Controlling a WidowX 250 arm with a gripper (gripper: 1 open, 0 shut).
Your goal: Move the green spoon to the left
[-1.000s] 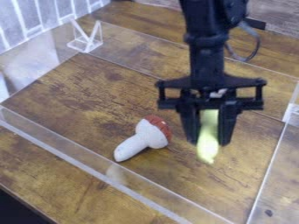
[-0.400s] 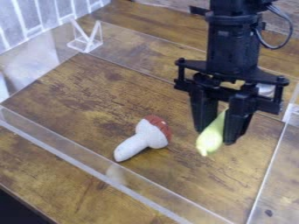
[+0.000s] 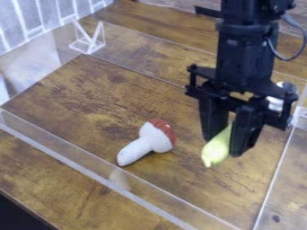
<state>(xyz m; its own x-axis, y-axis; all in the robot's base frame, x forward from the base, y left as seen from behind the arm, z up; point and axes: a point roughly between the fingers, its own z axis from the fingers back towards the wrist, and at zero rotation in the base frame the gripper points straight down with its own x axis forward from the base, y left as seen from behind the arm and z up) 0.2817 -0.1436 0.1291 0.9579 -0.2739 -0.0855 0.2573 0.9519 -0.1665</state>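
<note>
The green spoon shows as a yellow-green handle hanging tilted just above the wooden table, right of centre; its silver bowl shows partly past the gripper's right side. My black gripper points almost straight down and is shut on the spoon's handle. The spoon's lower tip hangs close to the wood, a short way right of the toy mushroom.
A toy mushroom with a white stem and red-brown cap lies on its side left of the spoon. A clear plastic wall rims the work area in front and at the sides. A small clear stand sits at the back left.
The gripper has rolled about its vertical axis and shifted slightly right with the spoon still in it. The mushroom has not moved.
</note>
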